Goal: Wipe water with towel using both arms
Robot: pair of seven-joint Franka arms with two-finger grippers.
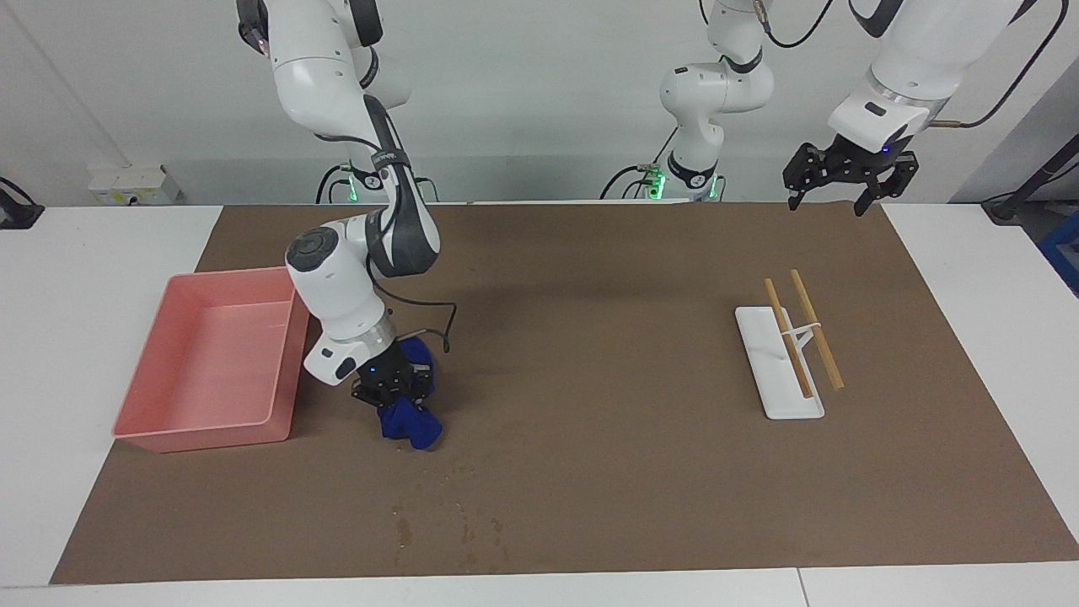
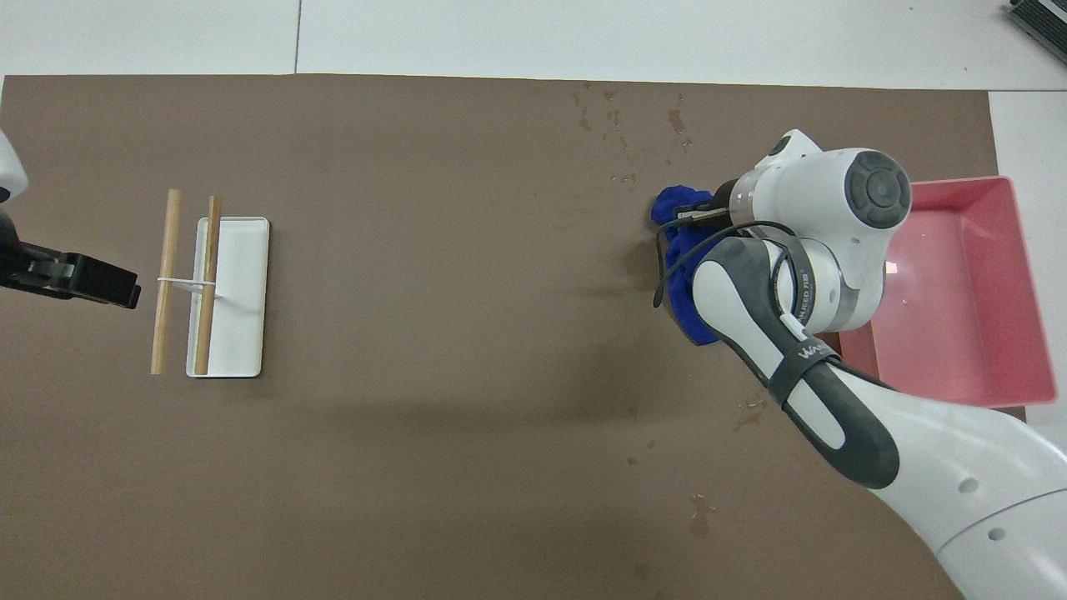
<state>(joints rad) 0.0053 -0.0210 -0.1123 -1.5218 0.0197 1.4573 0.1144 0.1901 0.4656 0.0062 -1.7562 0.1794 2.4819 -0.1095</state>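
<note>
1. Right gripper (image 1: 394, 389), lower left of the facing view, grips the bunched blue towel (image 1: 410, 421) beside the pink bin (image 1: 211, 358).
2. Water (image 1: 459, 527) speckles the mat bottom centre — it should press flat, then sweep across.
3. Left gripper (image 1: 847, 179) waits upper right — fingers spread, empty.

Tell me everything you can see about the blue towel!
The blue towel is a deep blue, soft-looking cloth, bunched into a crumpled lump and not spread flat. The right gripper is clamped on its upper part, and its lower end sags down onto the brown mat. It sits right beside the pink tray, toward the right arm's end of the table. The wet specks lie a little farther from the robots than the towel. It is not on them yet.
</note>
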